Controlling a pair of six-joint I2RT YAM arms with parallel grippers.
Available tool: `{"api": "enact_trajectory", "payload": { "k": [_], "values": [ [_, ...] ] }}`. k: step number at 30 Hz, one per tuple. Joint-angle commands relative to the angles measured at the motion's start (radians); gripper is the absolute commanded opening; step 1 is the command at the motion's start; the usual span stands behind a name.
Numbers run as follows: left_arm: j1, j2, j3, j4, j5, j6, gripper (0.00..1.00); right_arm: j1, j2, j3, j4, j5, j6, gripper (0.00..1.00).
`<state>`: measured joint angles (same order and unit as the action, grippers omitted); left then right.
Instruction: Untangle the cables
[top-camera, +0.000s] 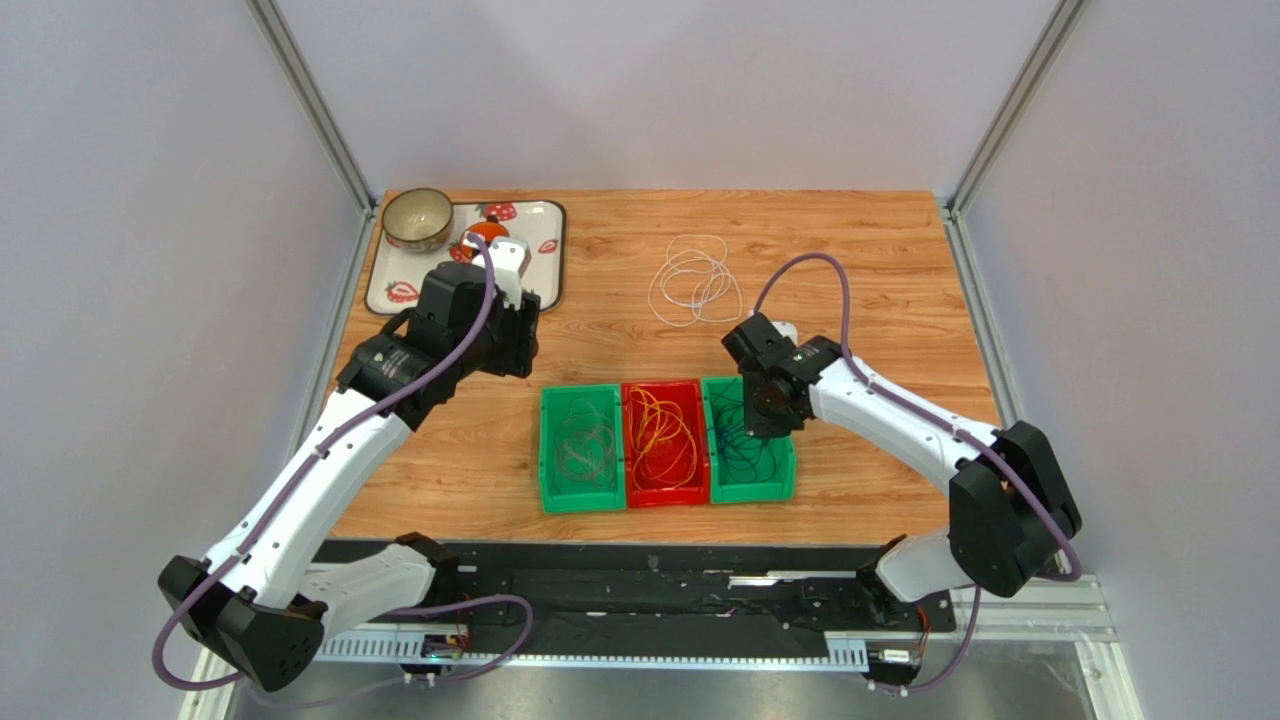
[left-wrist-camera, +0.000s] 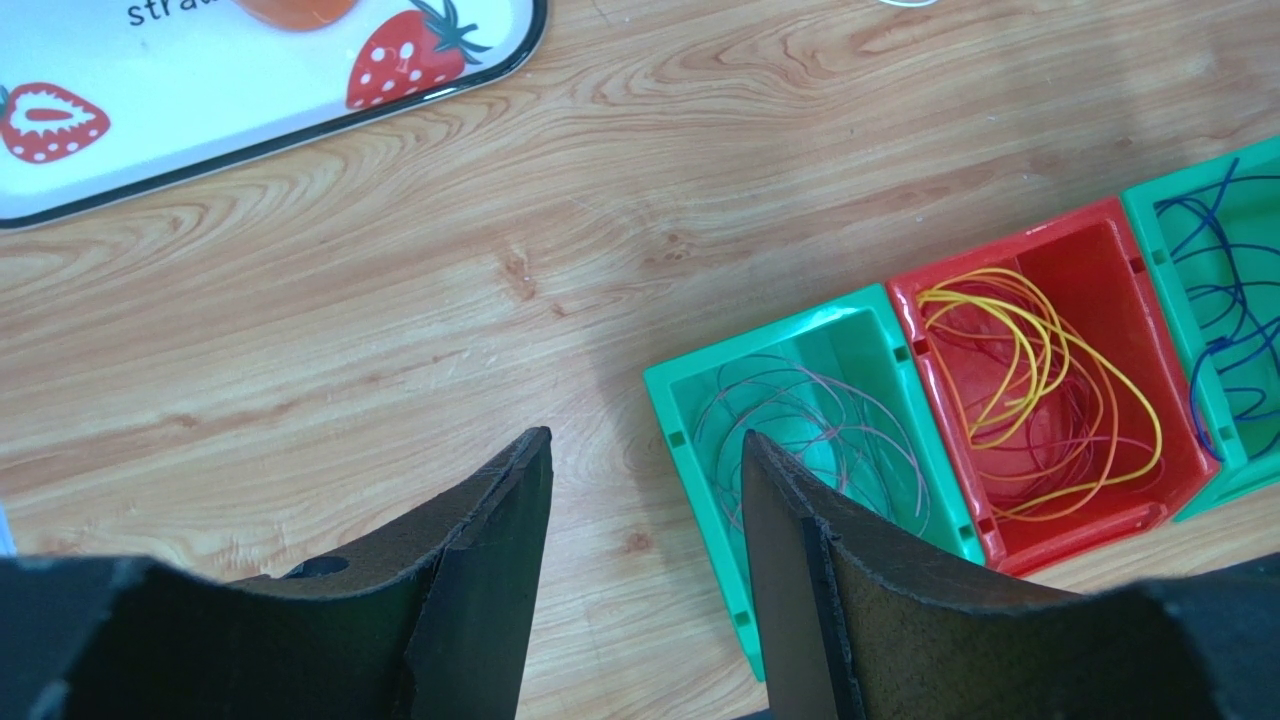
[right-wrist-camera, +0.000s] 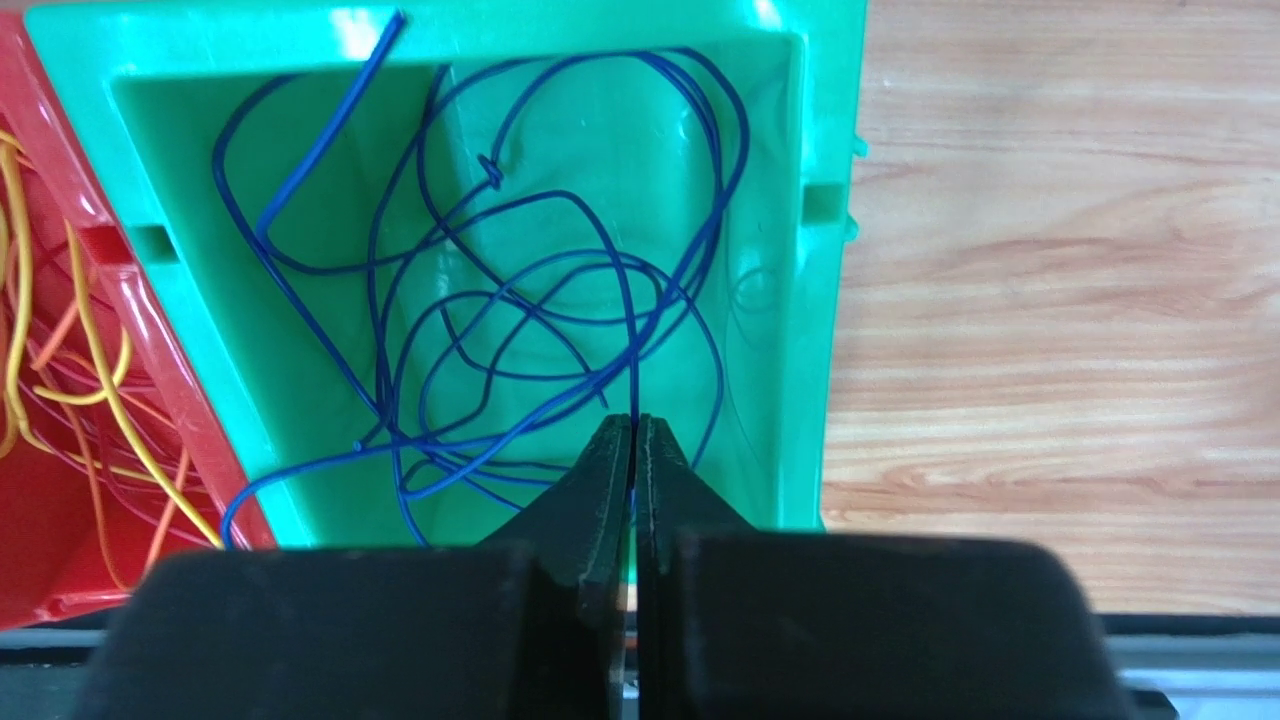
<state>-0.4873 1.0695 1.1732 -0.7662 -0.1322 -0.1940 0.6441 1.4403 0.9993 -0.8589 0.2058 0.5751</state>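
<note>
The right gripper (right-wrist-camera: 633, 435) is closed low over the right green bin (right-wrist-camera: 824, 225). As far as the narrow view at its tips allows, it pinches one strand of the blue cable (right-wrist-camera: 496, 300), whose loops lie inside that bin, so the step in hand seems to be dropping this cable in. The left gripper (left-wrist-camera: 643, 450) hangs with jaws apart and empty above the table (left-wrist-camera: 376, 300). The next move, I think, calls for letting the strand go, lifting straight up so no loop drags out, then reaching the white cables (top-camera: 694, 282) loose beyond the bins.
</note>
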Motion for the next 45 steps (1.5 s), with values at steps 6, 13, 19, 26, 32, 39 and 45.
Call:
{"api": "enact_trajectory", "payload": {
  "k": [6, 13, 19, 26, 32, 39, 45],
  "values": [
    [0.007, -0.006, 0.003, 0.015, 0.0, 0.018, 0.58, 0.034, -0.057, 0.096, -0.178, 0.124, -0.009, 0.3],
    [0.007, -0.011, 0.002, 0.015, -0.02, 0.021, 0.58, 0.034, -0.13, 0.125, -0.227, 0.179, 0.003, 0.47],
    [0.007, 0.003, 0.003, 0.019, -0.018, 0.019, 0.58, 0.034, -0.195, 0.151, -0.141, 0.214, -0.003, 0.48],
    [0.006, 0.125, 0.109, -0.018, 0.098, -0.036, 0.58, 0.034, -0.233, 0.142, 0.018, 0.15, 0.002, 0.52],
    [-0.066, 0.26, 0.163, 0.079, 0.125, -0.154, 0.6, 0.034, -0.27, 0.121, 0.052, 0.162, -0.024, 0.57],
    [-0.114, 0.575, 0.39, 0.133, 0.161, -0.179, 0.6, -0.017, -0.333, 0.064, 0.077, 0.156, -0.067, 0.68],
    [-0.114, 0.842, 0.621, 0.168, 0.207, -0.157, 0.61, -0.113, -0.397, 0.013, 0.077, 0.104, -0.069, 0.82]
  ]
}}
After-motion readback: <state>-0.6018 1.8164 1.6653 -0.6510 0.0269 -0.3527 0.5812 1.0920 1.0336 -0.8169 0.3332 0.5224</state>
